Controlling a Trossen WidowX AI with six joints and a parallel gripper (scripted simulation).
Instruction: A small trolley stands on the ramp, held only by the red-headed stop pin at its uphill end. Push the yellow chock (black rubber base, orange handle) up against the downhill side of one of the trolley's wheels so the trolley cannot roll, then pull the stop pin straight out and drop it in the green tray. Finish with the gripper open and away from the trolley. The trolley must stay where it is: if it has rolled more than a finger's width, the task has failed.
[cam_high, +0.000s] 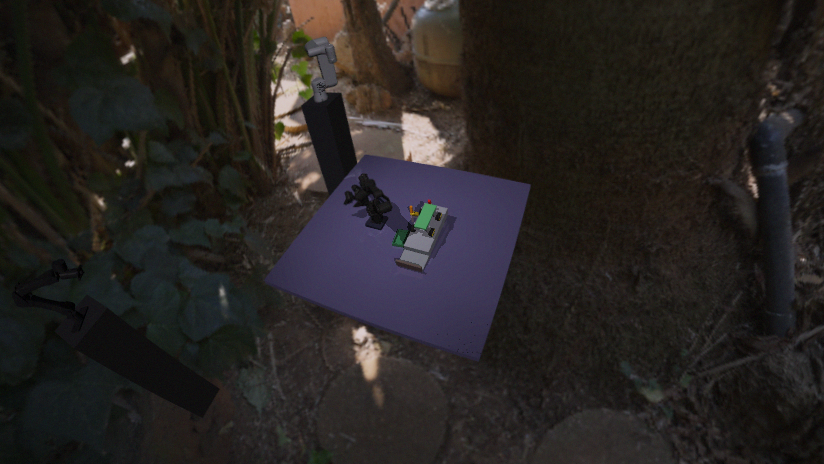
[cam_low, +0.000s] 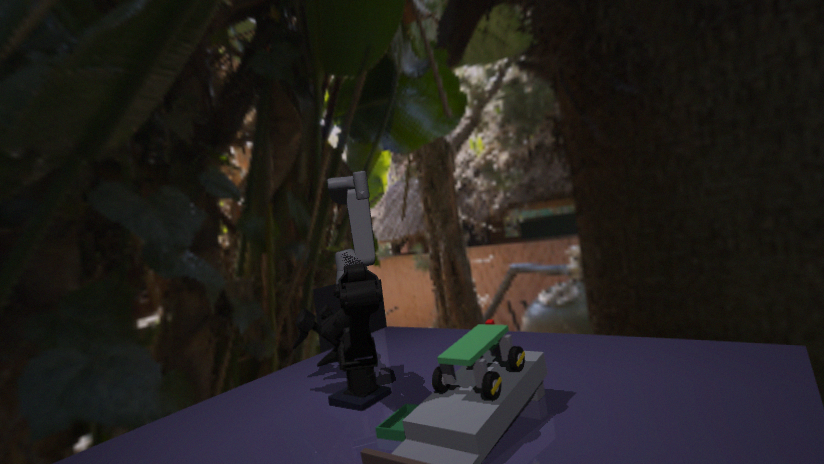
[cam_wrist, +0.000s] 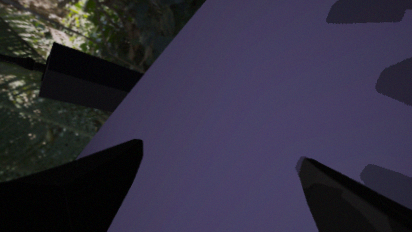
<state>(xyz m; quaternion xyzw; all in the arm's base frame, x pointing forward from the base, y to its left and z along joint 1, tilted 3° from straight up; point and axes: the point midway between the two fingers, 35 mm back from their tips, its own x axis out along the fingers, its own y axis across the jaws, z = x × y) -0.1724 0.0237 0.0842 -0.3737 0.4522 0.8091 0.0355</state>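
The trolley (cam_high: 425, 216) (cam_low: 473, 344), green-topped with black wheels, stands on the grey ramp (cam_high: 419, 242) (cam_low: 446, 417). The red-headed stop pin (cam_high: 429, 201) (cam_low: 489, 322) is at its uphill end. The chock's orange handle (cam_high: 411, 209) shows at the trolley's left side in the top view; its base is too small to tell whether it touches a wheel. The green tray (cam_high: 400, 237) (cam_low: 394, 423) is beside the ramp's left side. My gripper (cam_high: 347, 194) (cam_low: 306, 356) (cam_wrist: 222, 157) is open and empty, on the arm's far side from the ramp, pointing away from the trolley.
The black arm's base (cam_high: 376, 222) (cam_low: 359, 397) stands on the purple table (cam_high: 345, 276) (cam_low: 663, 403), left of the ramp. A brown board (cam_high: 408, 264) (cam_low: 383, 457) crosses the ramp's low end. Off the table, a grey arm (cam_high: 326, 69) (cam_low: 360, 224) and another dark arm (cam_high: 43, 296) stand on black pedestals.
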